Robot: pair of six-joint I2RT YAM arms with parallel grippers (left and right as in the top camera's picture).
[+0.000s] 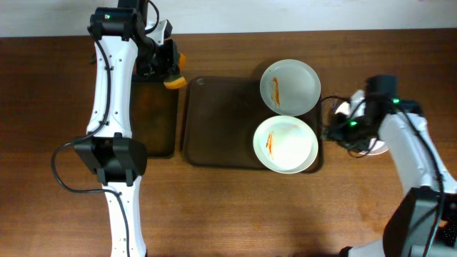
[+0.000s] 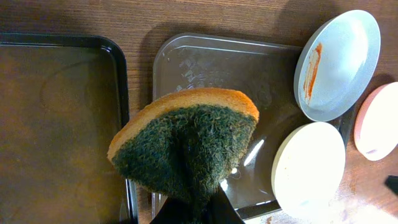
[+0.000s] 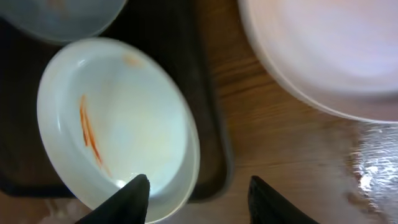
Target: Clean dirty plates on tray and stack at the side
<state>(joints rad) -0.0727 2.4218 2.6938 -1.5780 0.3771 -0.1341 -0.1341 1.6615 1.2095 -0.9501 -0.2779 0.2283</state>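
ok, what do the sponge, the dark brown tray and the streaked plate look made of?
Orange-and-green wedge sponge: soft foam with coarse green scouring fibre, matte.
Dark brown rectangular tray: likely plastic; opaque, glare spots.
White round plate with orange streaks: glossy, ceramic or melamine; cannot tell.

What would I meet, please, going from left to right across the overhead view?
Black tray → sponge → dark brown tray → right gripper.
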